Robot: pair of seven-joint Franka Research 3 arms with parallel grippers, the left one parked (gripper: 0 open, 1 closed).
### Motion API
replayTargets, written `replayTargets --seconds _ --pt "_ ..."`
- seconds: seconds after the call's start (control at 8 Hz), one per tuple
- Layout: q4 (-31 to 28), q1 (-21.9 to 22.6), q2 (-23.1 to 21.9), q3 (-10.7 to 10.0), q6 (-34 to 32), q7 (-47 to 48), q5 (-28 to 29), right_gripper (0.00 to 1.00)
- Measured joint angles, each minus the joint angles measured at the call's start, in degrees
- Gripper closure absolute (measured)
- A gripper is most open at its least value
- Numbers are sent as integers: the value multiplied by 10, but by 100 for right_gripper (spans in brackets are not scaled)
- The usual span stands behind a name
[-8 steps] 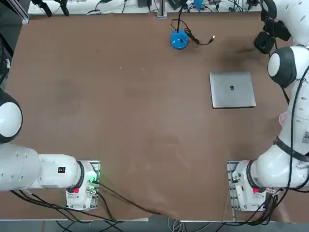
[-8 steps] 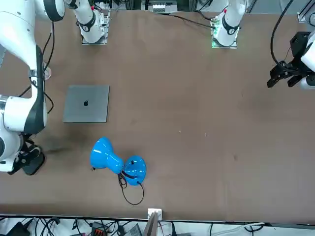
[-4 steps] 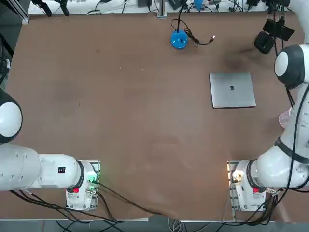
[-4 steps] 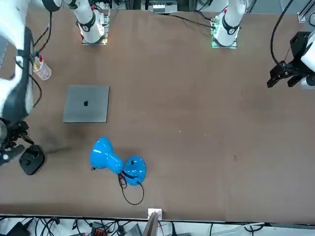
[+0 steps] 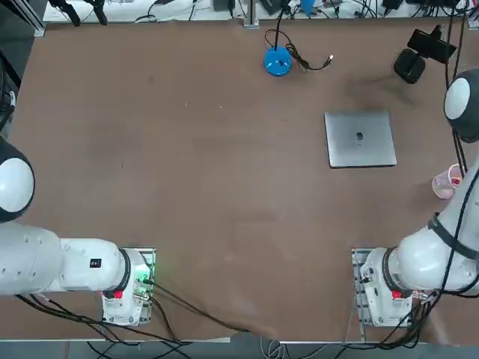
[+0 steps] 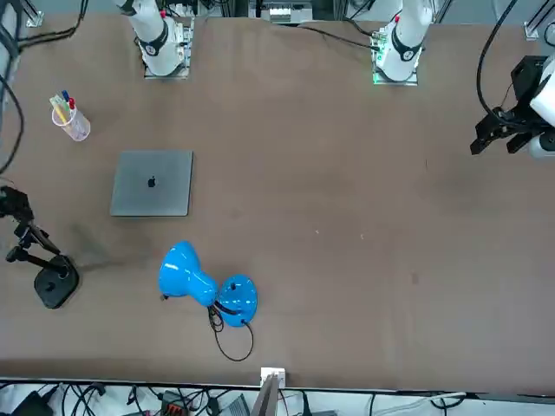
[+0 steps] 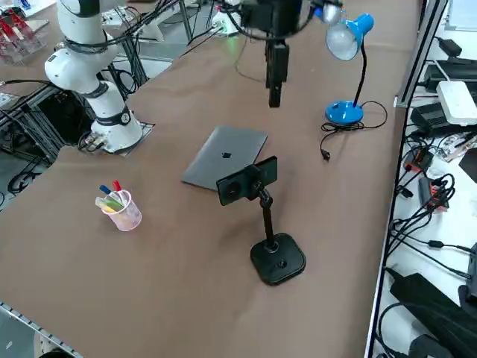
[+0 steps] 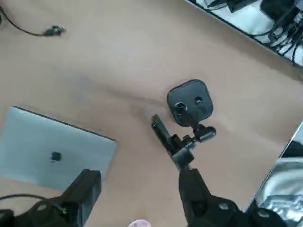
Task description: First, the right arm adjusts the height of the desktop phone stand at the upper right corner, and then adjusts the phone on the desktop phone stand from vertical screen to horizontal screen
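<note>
The desktop phone stand (image 7: 277, 259) stands near the table's far right corner, a black rounded base with a thin slanted arm. Its clamp holds the phone (image 7: 247, 180), whose long side runs roughly level. The stand (image 5: 409, 66) and phone (image 5: 430, 43) also show in the top view, and the stand (image 6: 54, 286) shows in the front view. My right gripper (image 7: 274, 101) hangs high above the table, to the right of the laptop and apart from the stand. In the wrist view the gripper (image 8: 139, 189) is open and holds nothing, with the phone (image 8: 161, 132) and stand base (image 8: 189, 101) far below.
A silver laptop (image 5: 360, 139) lies shut beside the stand. A blue desk lamp (image 5: 278, 61) with a loose cable stands at the far edge. A clear cup with pens (image 5: 447, 182) sits by the right edge. The white right arm (image 5: 464, 112) runs along that edge.
My right arm has drawn back and up from the stand, leaving the front view and sliding to the top view's right edge. Stand and phone now show uncovered.
</note>
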Motion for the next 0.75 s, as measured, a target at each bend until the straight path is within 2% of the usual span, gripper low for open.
replayTargets --seconds 0.25,0.75 --pt "-40 8 -47 7 -12 59 13 0" --pt "-248 26 -201 7 33 133 36 0"
